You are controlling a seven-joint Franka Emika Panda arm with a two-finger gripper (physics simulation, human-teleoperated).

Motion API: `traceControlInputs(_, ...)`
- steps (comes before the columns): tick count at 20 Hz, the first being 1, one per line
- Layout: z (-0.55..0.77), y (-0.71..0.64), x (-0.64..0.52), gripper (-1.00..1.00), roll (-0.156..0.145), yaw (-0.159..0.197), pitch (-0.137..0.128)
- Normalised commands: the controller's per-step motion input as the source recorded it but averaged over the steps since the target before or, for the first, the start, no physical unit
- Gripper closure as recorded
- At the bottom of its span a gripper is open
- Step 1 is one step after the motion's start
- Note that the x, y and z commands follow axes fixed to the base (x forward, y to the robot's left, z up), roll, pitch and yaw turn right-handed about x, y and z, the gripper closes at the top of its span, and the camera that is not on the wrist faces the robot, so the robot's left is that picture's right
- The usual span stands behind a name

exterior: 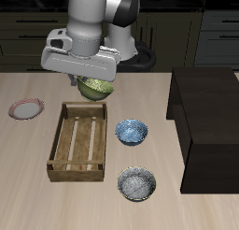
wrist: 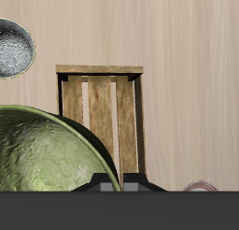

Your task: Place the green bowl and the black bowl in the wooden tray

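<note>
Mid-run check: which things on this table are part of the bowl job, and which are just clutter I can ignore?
Job items:
green bowl, lifted in the pincer over the tray's far end
black bowl, on the table near the front edge
wooden tray, nothing in it yet

Clutter:
blue patterned bowl, beside the tray
pink-rimmed plate
dark cabinet

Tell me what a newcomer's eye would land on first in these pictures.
First comes the big grey gripper hanging above the table with the green bowl in its grasp, lifted over the wooden tray's far end. The wrist view confirms it: the green bowl fills the foreground with the tray beyond. Next, the black bowl sits near the table's front edge, beside the tray.
</note>
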Motion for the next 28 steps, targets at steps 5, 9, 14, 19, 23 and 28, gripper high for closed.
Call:
traceControlInputs(5,0.05,-0.29,0.17,1.00,-0.001,0.013,-0.042)
traceControlInputs(9,-0.04,-0.06,0.26,1.00,0.055,0.010,-0.004)
traceControlInputs(14,-0.15,0.02,0.22,1.00,0.098,0.028,0.014)
traceControlInputs(19,-0.29,-0.21,0.30,1.00,0.070,0.021,0.028)
traceControlInputs(23,-0.27,0.01,0.14,1.00,0.034,0.013,0.023)
traceControlInputs(28,-0.31,0.05,0.04,1.00,0.027,-0.007,0.032)
